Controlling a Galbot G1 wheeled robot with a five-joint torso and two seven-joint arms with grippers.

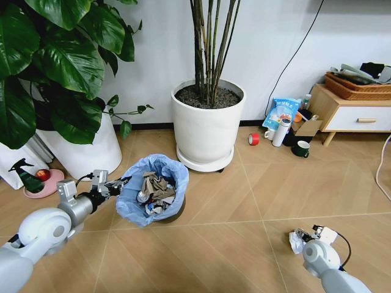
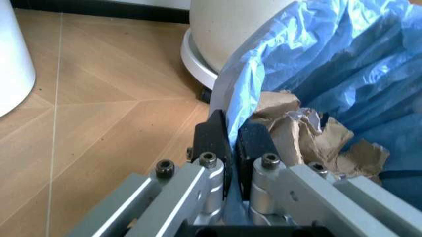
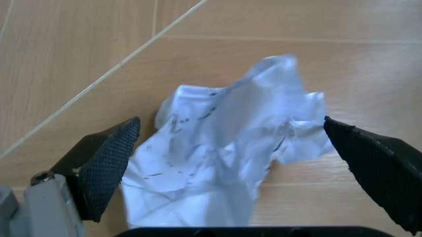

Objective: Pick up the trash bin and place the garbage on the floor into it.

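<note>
The trash bin (image 1: 160, 210), black with a light-blue bag (image 1: 131, 204) over its rim, stands in the middle of the floor (image 1: 244, 201). My left gripper (image 1: 122, 182) is shut on its left rim; in the left wrist view the gripper (image 2: 234, 140) pinches bag and rim. Crumpled brown paper (image 2: 297, 133) and other garbage (image 1: 156, 192) lie inside. A crumpled white tissue (image 1: 295, 242) lies on the floor at the front right. My right gripper (image 1: 303, 235) hangs just over it, open; in the right wrist view the tissue (image 3: 224, 143) lies between the spread fingers (image 3: 108, 158).
A big white plant pot (image 1: 206, 125) stands right behind the bin, another (image 1: 85, 152) to its left with a spray bottle and pink dish (image 1: 36, 177). Red tape (image 1: 253, 139), a white bottle (image 1: 281, 131) and a cup (image 1: 300, 148) sit by a wooden cabinet (image 1: 354, 113).
</note>
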